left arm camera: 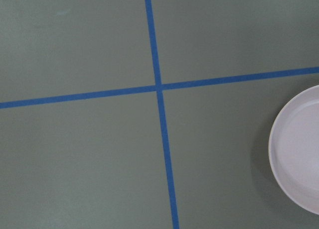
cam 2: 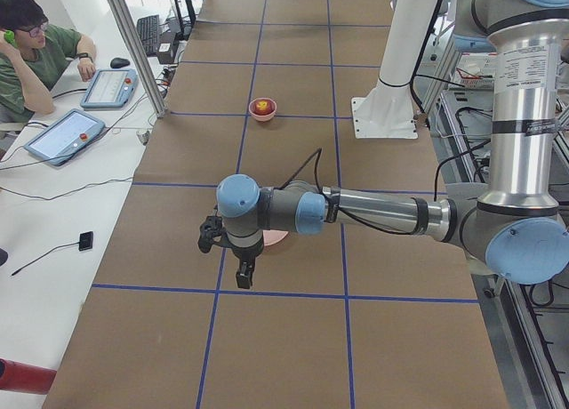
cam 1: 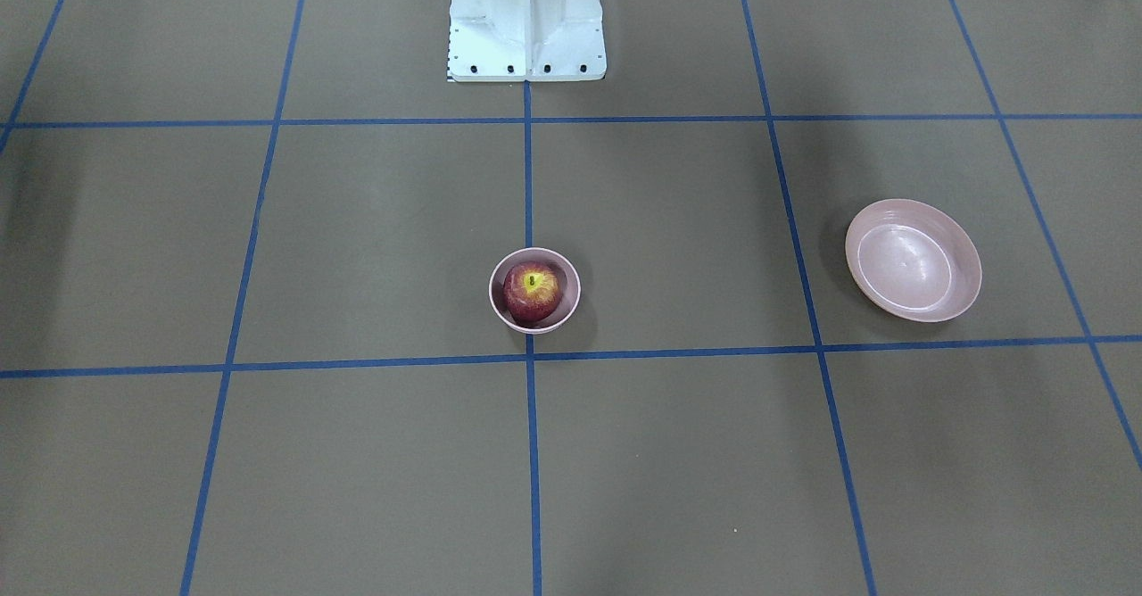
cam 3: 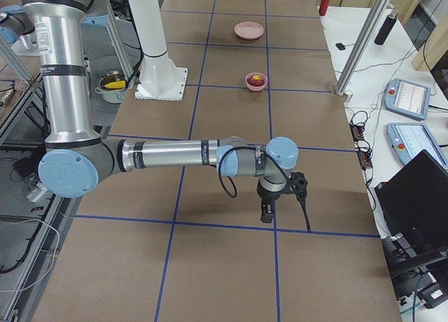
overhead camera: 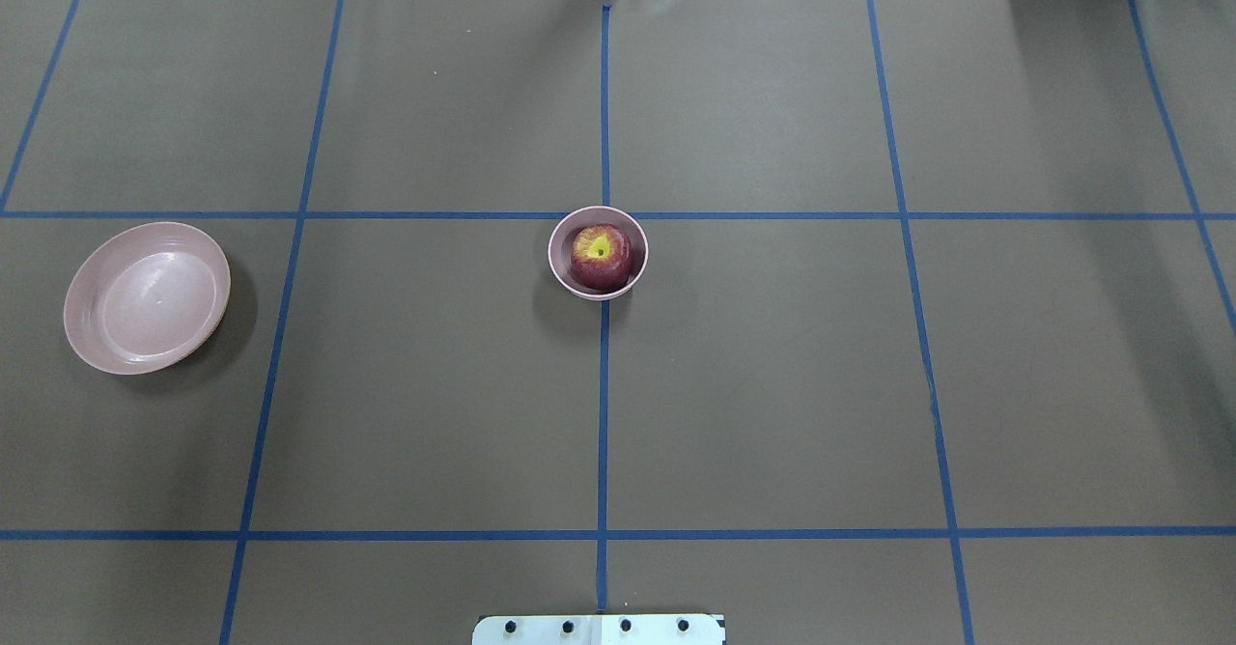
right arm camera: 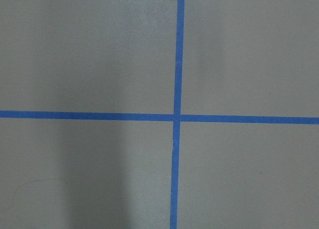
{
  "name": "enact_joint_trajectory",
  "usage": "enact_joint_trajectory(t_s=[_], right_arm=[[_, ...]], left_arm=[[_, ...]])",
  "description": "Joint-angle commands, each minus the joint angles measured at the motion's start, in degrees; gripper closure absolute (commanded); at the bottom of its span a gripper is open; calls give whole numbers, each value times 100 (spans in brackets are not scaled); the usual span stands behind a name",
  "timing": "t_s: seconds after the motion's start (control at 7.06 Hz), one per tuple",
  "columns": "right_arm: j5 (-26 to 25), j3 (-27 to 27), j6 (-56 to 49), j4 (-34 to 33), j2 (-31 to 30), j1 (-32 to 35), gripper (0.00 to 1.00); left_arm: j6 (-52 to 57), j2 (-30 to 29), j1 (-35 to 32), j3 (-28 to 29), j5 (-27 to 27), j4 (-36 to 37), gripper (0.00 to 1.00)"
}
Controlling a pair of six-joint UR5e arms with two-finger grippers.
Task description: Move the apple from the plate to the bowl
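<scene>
The dark red apple sits stem-up inside the small pink bowl at the table's middle. The wide pink plate stands empty on my left side; its edge shows in the left wrist view. My left gripper hangs high above the table beside the plate, seen only in the exterior left view. My right gripper hangs high over bare table on my right side, seen only in the exterior right view. I cannot tell whether either is open or shut.
The white robot pedestal stands at the table's robot-side edge. Blue tape lines cross the brown table. A seated person and tablets are at a side bench beyond the table's far edge.
</scene>
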Motion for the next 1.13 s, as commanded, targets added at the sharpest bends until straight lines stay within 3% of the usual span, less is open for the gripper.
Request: enact_joint_trajectory(t_s=[0.0, 0.43, 0.71, 0.99], right_arm=[[-1, 13, 10, -37, -37, 9, 0], [-1, 22, 62, -72, 24, 17, 0], [-10, 311, 72, -797, 226, 9, 0], [-19, 435, 72, -881, 209, 17, 0]], left_arm=[[-44, 25, 5, 103, -9, -22, 1], [-431, -124, 31, 138, -9, -4, 1], [-431, -142, 32, 200, -1, -22, 1], [-431, -142, 32, 208, -1, -22, 1]])
